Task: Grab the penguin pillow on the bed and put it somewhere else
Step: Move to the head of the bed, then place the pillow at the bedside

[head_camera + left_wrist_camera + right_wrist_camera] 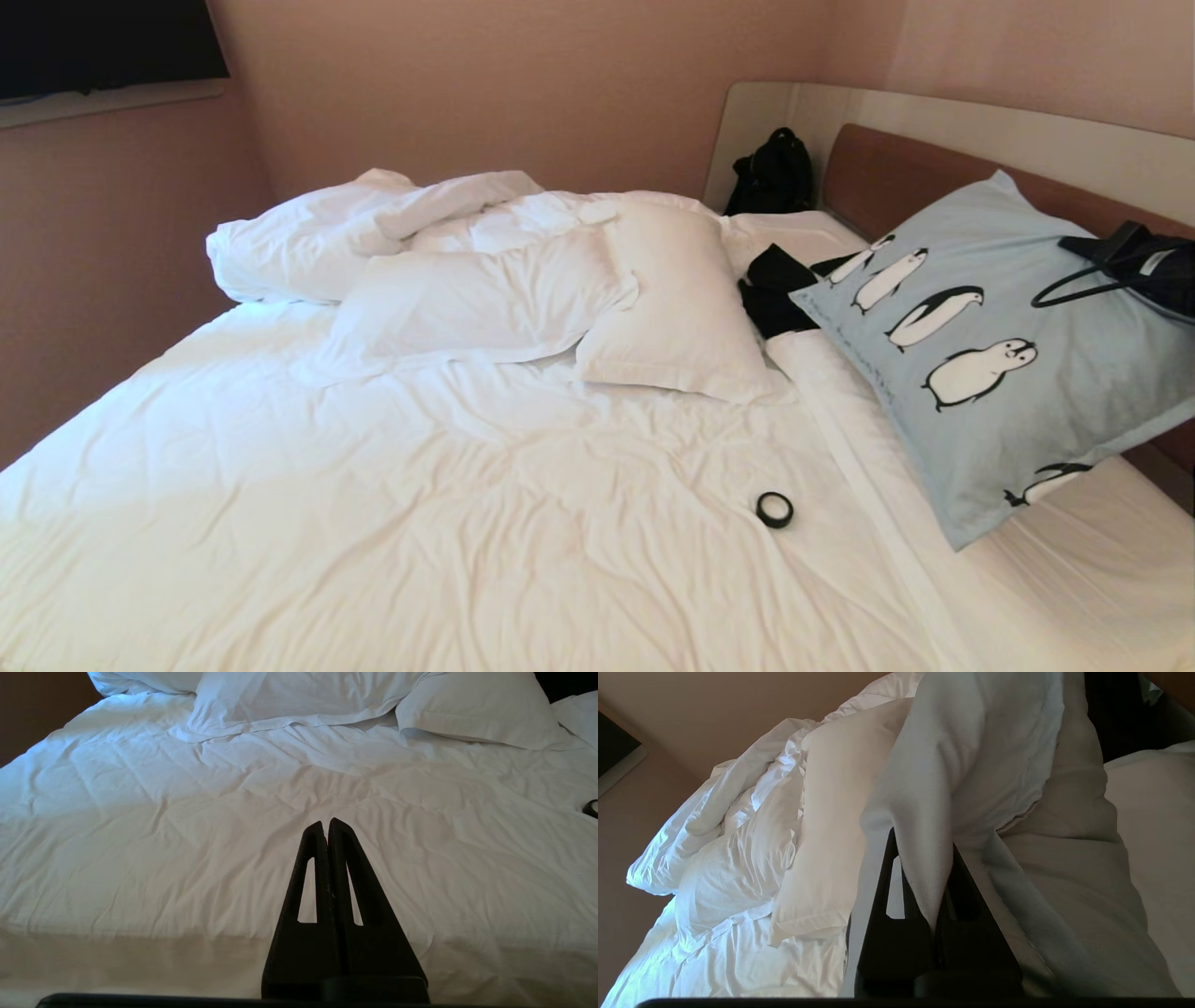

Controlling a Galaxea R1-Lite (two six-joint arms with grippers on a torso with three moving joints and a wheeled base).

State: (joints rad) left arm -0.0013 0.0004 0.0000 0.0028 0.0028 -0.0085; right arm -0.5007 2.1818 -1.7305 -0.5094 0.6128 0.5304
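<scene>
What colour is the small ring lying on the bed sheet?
Black. The small ring shows best in the head view, lying on the white sheet of the bed.

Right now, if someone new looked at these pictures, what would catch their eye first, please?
The pale blue penguin pillow, tilted up off the bed near the headboard, gripped by the right gripper. Next, a small black tape roll on the white sheet.
</scene>
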